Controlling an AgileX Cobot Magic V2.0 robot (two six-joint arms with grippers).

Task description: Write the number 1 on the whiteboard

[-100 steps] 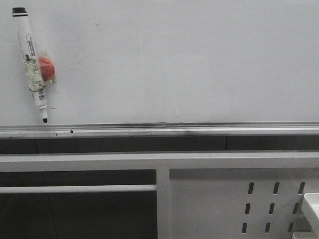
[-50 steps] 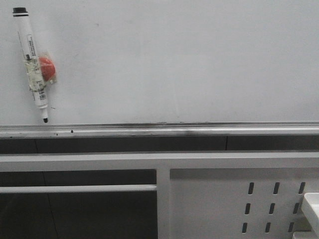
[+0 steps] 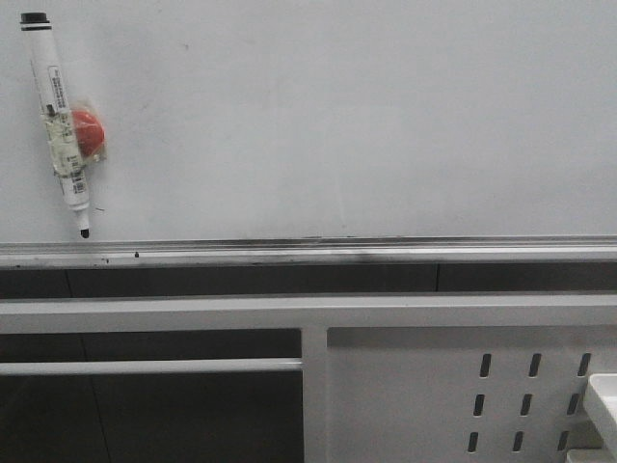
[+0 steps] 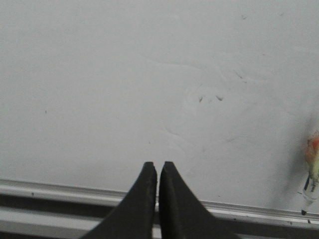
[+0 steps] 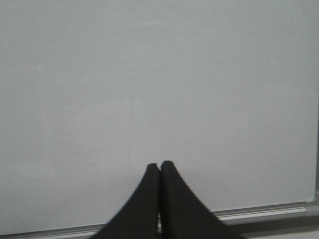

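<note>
The whiteboard (image 3: 337, 125) fills the upper half of the front view, with its silver tray rail (image 3: 337, 253) along the lower edge. No number 1 shows on it; only faint specks and smudges do. A black-capped white marker (image 3: 60, 116) hangs tip-down at the board's far left, taped to a red magnet (image 3: 89, 133). My left gripper (image 4: 158, 165) is shut and empty, facing the whiteboard (image 4: 99, 89) just above the rail, with the marker (image 4: 311, 174) far off to one side. My right gripper (image 5: 159, 165) is shut and empty before a blank stretch of whiteboard (image 5: 159, 74). Neither gripper appears in the front view.
Below the rail runs a white perforated metal frame (image 3: 424, 386) with a thin crossbar (image 3: 145, 366) on the left. A white object's corner (image 3: 603, 400) pokes in at the lower right. Dark gaps lie between the frame members.
The marker and the specks on the rail sit a few pixels further left in the front view. Nothing else differs.
</note>
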